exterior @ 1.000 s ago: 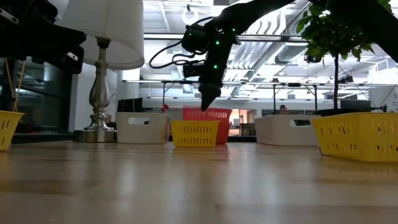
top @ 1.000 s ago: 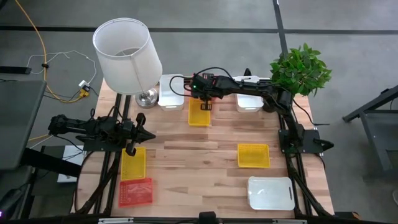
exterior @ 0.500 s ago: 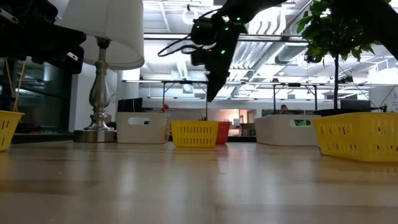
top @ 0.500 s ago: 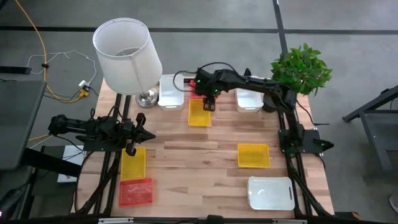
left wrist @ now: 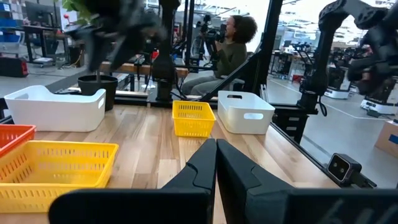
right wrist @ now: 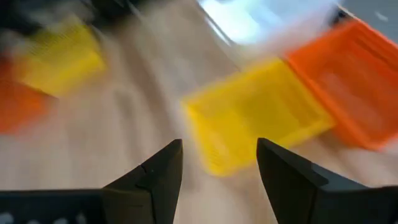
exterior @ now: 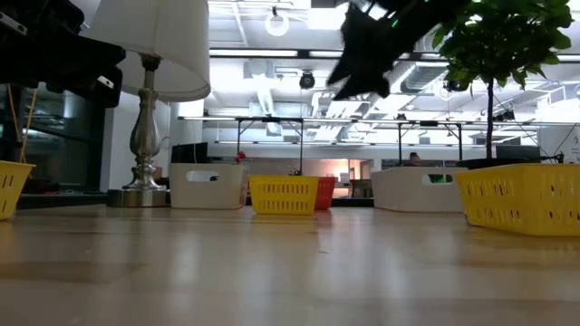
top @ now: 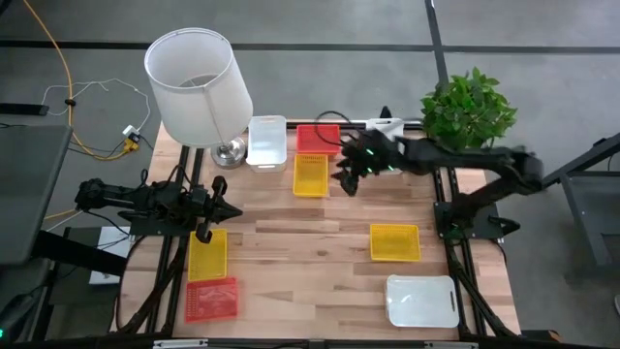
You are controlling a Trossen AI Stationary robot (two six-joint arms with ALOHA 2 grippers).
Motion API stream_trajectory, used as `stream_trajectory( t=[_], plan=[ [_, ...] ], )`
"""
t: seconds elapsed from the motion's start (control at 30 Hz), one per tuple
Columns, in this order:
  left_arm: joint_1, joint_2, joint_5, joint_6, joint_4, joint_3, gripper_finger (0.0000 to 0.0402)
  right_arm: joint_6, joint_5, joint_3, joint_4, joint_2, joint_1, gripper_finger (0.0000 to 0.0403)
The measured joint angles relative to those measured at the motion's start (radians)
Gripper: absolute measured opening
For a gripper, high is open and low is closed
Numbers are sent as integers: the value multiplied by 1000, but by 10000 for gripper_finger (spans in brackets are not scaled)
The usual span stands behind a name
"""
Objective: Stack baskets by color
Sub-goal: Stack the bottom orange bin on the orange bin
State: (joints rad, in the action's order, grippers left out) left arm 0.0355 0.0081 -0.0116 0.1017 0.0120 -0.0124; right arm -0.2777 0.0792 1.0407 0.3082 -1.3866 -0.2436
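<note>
Red (top: 318, 139), yellow (top: 311, 174) and white (top: 267, 142) baskets stand on their bases at the table's far middle. A white basket (top: 387, 126) shows partly under my right arm. Nearer stand a yellow basket (top: 395, 242) and a white one (top: 421, 301) on the right, and a yellow (top: 206, 254) and a red one (top: 211, 299) on the left. My right gripper (top: 341, 182) hangs open and empty in the air, just right of the far yellow basket (right wrist: 261, 118). My left gripper (top: 231, 208) waits shut at the left, level, above the table.
A lamp with a large white shade (top: 199, 87) stands at the far left corner and a potted plant (top: 468, 107) at the far right. Bare wood (top: 310, 281) lies between the near baskets. Beyond the table's right edge a person (left wrist: 227, 53) sits.
My right gripper has let go of the red basket, which it held raised behind the far yellow one and which now stands on the table. The gripper has then risen, rolled and drawn back toward the table's right edge.
</note>
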Motion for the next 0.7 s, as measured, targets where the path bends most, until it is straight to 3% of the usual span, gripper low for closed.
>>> stream_trajectory(
  t=[0.2, 0.4, 0.57, 0.63, 0.7],
  plan=[
    [0, 0, 0, 0, 0, 0, 0, -183, 0, -200, -327, 170, 153, 193],
    [0, 0, -27, 54, 43, 0, 0, -170, -1, -239, -313, 208, 251, 193],
    [0, 0, -77, 248, 293, 0, 0, -197, -4, -238, -326, 217, 287, 193],
    [-1, 4, -159, 290, 412, -1, 0, -195, -4, -238, -328, 221, 292, 193],
    [-4, 39, -202, 351, 422, -20, 0, -188, -7, -238, -328, 224, 289, 193]
  ],
)
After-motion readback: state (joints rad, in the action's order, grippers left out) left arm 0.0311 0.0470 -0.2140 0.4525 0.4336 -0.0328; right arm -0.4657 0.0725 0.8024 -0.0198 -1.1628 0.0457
